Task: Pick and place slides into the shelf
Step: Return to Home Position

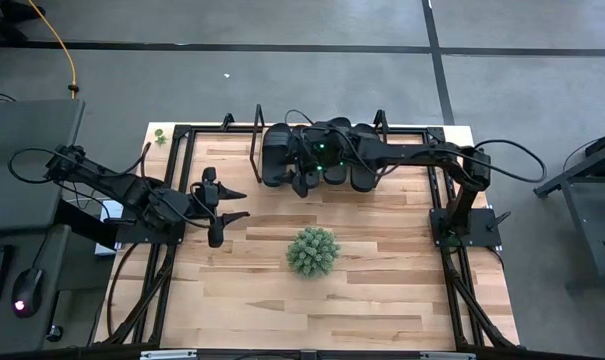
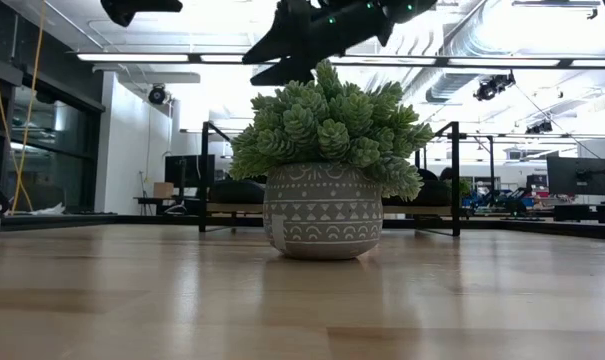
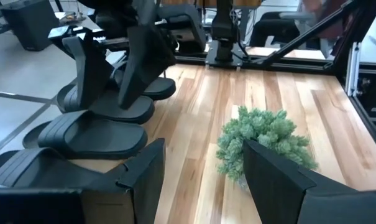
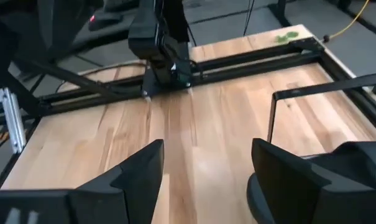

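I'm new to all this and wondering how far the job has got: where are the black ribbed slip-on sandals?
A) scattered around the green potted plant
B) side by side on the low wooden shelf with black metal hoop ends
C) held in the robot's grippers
B: the black sandals lie in a row on the wooden shelf; the right gripper hangs open over it, and the left gripper is open and empty.
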You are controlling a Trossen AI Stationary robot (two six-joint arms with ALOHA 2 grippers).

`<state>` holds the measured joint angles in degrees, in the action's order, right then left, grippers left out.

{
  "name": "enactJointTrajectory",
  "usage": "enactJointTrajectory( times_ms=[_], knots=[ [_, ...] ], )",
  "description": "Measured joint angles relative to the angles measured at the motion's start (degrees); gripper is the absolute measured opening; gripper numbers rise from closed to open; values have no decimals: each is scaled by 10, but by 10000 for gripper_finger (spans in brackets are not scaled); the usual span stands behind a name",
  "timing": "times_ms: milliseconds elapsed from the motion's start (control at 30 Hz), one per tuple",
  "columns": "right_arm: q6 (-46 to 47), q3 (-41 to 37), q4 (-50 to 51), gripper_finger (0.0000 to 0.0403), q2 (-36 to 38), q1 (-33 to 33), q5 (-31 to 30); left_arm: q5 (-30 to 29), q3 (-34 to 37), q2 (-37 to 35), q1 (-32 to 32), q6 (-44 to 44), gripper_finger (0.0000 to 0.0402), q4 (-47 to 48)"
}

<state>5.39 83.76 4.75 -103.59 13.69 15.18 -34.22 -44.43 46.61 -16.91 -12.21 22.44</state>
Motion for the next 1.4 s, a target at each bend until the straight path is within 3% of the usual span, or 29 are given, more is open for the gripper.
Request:
enactJointTrajectory(
  times_ms=[133, 367, 667, 1200, 1400],
  knots=[
    [0, 16, 27, 234, 1, 0, 0, 0, -3, 0, 0, 3, 198, 1],
    [98, 15, 95, 234, 1, 0, 1, 1, -3, 0, 0, 4, 198, 5],
    [101, 15, 112, 234, 1, -10, 96, 5, -3, 0, 0, -7, 198, 4],
    [90, 55, 115, 234, 3, -88, 123, 123, -3, 0, 0, -19, 198, -96],
    [86, 55, 140, 234, 26, -121, 101, 141, -3, 0, 0, -32, 198, -100]
  ],
)
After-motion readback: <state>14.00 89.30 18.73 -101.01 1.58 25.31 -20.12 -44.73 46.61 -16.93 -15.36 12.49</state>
